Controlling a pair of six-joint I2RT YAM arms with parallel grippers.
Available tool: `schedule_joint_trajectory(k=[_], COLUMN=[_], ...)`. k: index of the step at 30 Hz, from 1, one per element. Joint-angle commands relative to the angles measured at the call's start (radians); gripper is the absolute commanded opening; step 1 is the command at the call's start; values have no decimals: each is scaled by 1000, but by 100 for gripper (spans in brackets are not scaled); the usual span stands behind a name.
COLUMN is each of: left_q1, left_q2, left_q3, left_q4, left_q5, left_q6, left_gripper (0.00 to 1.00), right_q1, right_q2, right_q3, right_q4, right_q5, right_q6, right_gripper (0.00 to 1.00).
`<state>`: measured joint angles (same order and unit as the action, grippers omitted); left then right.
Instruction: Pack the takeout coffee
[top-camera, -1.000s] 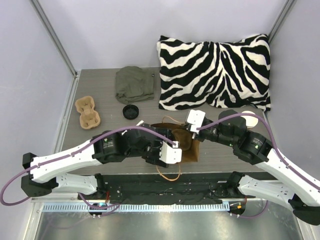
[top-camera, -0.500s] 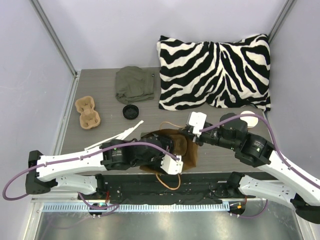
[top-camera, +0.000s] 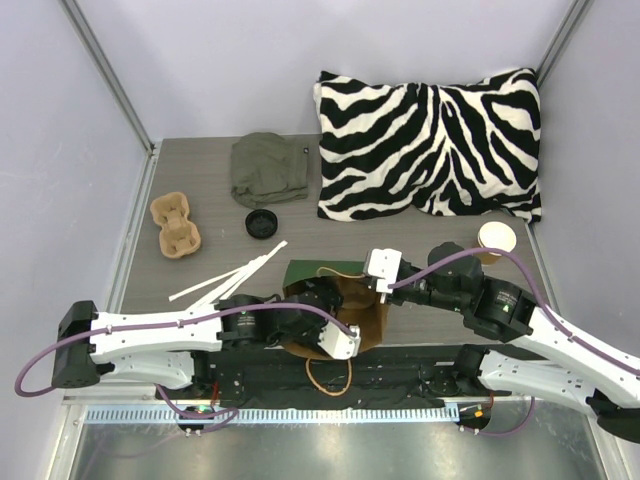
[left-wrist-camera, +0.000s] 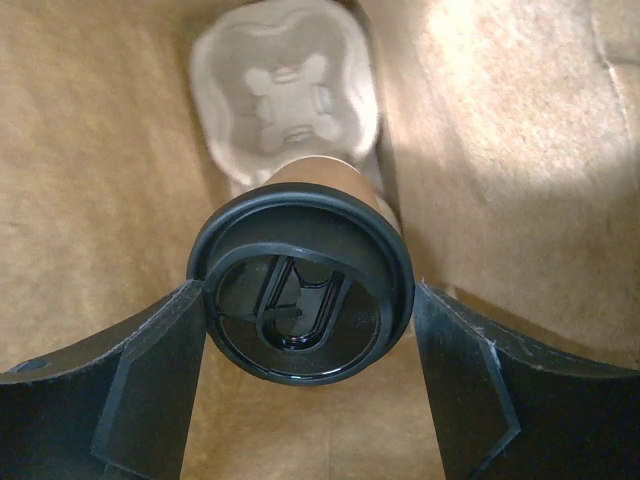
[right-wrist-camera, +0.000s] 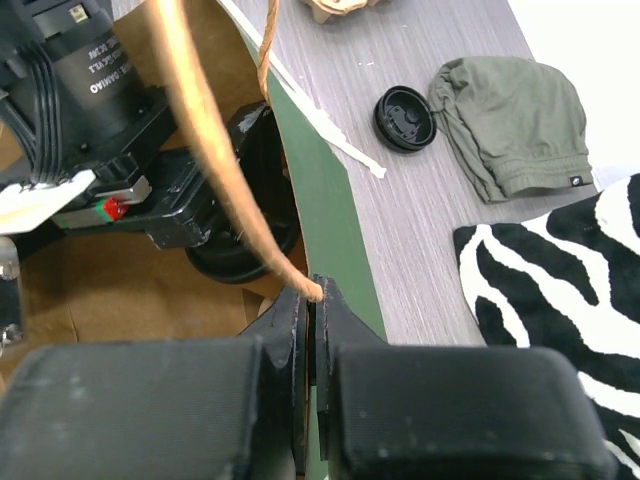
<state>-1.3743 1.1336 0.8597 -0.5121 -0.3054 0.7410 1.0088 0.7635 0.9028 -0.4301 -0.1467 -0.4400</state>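
We see left gripper (left-wrist-camera: 308, 320) inside green paper bag with brown lining (top-camera: 320, 270). Fingers spread wide, touching both sides of lid of small tan kraft-paper cup with round black plastic lid (left-wrist-camera: 300, 290), centre of left wrist frame. Cup upright, with pale moulded pulp tray (left-wrist-camera: 285, 90) past it in upper centre; we cannot tell whether cup rests on it. Right gripper (right-wrist-camera: 312, 300) pinched tight on bag rim where tan twisted handle (right-wrist-camera: 215, 150) joins. In top view, bag at lower centre, loose black lid (top-camera: 260, 223) upper left of it, lidless tan cup (top-camera: 497, 238) at right.
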Motion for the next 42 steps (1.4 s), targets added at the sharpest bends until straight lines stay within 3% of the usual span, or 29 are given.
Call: schedule_joint_trajectory(k=[1, 13, 25, 42], left_q1=[-5, -5, -2, 38], left_q2=[-29, 58, 106, 195], left_q3=[13, 102, 85, 185], left_q4=[122, 144, 204, 109], left_q5=[-24, -15, 22, 81], left_q6=[18, 23, 84, 202], left_gripper=[76, 77, 77, 77], right_q1=[5, 4, 4, 4], right_q2=[-12, 5, 17, 26], right_q3=[4, 7, 10, 15], right_q4=[97, 111, 122, 129], right_q5=[25, 15, -4, -25], right_q6=[30, 72, 99, 124], right_gripper=[1, 1, 1, 1])
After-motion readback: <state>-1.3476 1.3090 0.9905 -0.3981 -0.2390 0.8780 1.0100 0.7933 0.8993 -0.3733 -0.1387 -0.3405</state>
